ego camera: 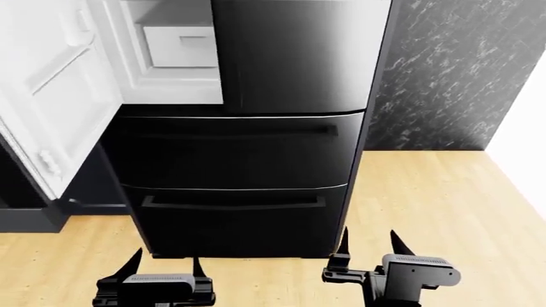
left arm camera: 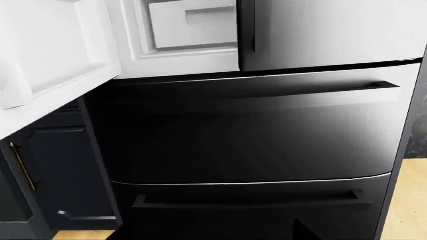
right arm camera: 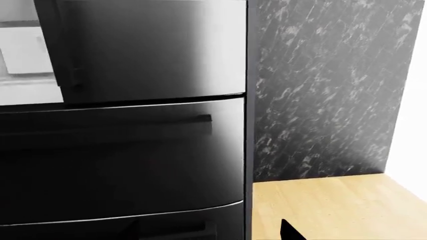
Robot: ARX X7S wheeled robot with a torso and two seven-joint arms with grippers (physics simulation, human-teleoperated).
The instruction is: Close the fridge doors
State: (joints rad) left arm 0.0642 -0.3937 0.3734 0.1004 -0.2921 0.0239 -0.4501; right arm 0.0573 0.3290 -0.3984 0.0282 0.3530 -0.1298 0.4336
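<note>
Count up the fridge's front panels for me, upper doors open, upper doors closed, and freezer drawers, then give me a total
Open upper doors: 1, the left door, swung out with its white lining showing
Closed upper doors: 1, the right door
Freezer drawers: 2, upper drawer and lower drawer, both shut
Total: 4

glossy black fridge doors (ego camera: pixel 298 57) lined white, marbled dark wall (ego camera: pixel 444 70), yellow wood floor (ego camera: pixel 426 198).

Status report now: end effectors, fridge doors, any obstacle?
Left end effector open, empty; right end effector open, empty. Left door swung wide open, right door shut. Both arms low, short of the fridge; nothing seen blocking.
</note>
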